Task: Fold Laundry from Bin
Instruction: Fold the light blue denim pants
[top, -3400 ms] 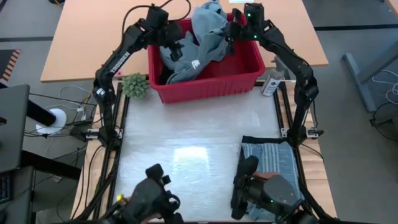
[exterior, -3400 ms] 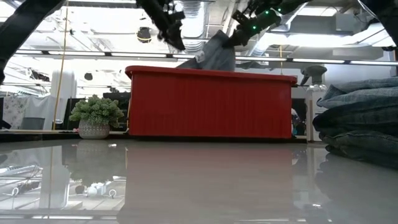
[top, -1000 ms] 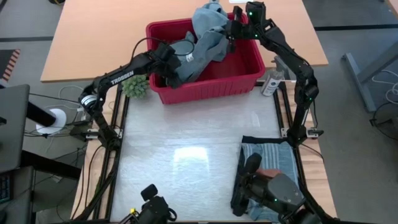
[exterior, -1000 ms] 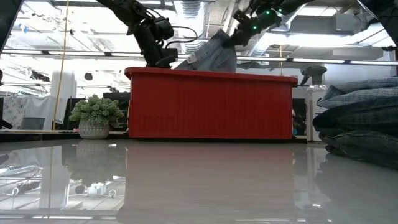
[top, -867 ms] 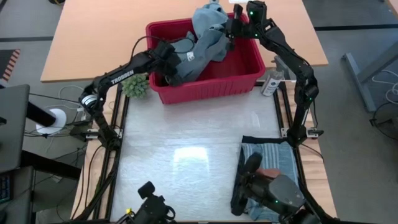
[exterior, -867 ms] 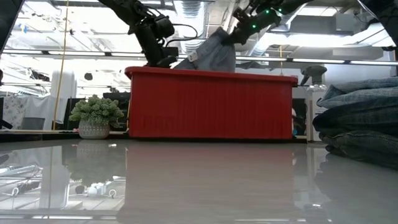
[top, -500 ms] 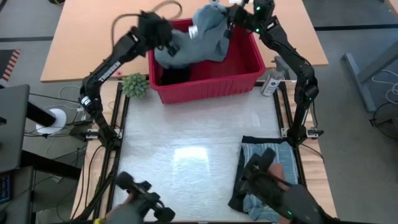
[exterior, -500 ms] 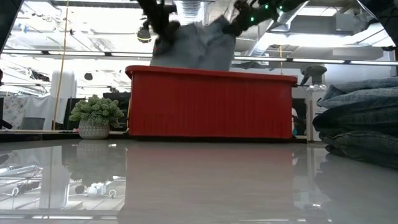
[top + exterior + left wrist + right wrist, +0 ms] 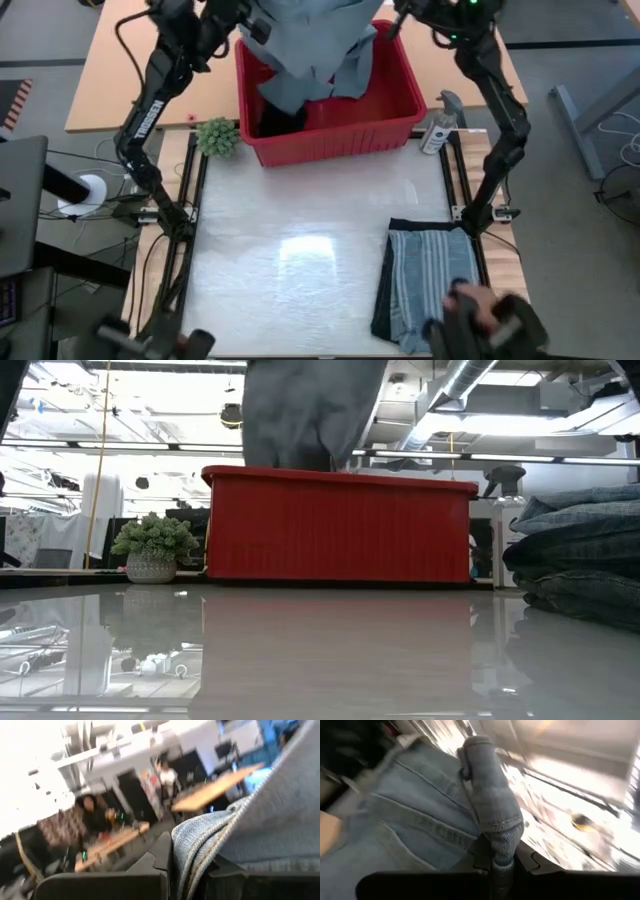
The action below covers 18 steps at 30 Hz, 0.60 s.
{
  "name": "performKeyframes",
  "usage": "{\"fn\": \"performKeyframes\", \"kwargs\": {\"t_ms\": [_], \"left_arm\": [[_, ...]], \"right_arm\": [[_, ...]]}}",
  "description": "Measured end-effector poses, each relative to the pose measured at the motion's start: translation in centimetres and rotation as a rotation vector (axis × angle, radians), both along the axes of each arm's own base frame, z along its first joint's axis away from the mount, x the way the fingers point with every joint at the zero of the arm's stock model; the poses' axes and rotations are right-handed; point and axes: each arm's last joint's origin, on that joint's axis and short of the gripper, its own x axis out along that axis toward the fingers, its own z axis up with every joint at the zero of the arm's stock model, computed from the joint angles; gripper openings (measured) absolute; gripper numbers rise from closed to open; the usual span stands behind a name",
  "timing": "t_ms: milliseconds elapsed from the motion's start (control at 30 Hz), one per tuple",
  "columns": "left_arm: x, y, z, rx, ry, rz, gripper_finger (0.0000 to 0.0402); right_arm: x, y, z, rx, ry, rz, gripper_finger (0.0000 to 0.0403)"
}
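Two tools gripping jeans (image 9: 315, 45), above bin (image 9: 400, 112)

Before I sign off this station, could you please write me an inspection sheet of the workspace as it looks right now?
Surface: glossy table, bare in the middle.
Job's things: light blue denim garment lifted above the red bin; dark items left inside; stack of folded jeans at the table's right front.
Clutter: small potted plant left of the bin, spray bottle right of it.
Grippers: left gripper shut on the garment's edge; right gripper shut on another fold.
Cables: wires off the table's left edge.
Surroundings: wooden desk behind the bin; people visible across the room.
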Motion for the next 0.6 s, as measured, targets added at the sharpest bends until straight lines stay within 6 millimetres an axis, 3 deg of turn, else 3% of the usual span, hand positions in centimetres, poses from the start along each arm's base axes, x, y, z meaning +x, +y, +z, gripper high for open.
{"fn": "performKeyframes", "kwargs": {"t_ms": [333, 600], "left_arm": [[0.7, -4.9, 3.3, 0.308, -0.015, -0.131, 0.0012], [-0.1, -10.6, 5.5, 0.495, -0.049, -0.303, 0.0012]], "right_arm": [[-2.0, 7.4, 3.7, -0.103, -0.094, 0.258, 0.0051], [-3.7, 13.6, 5.7, -0.161, -0.163, 0.427, 0.0051]]}}
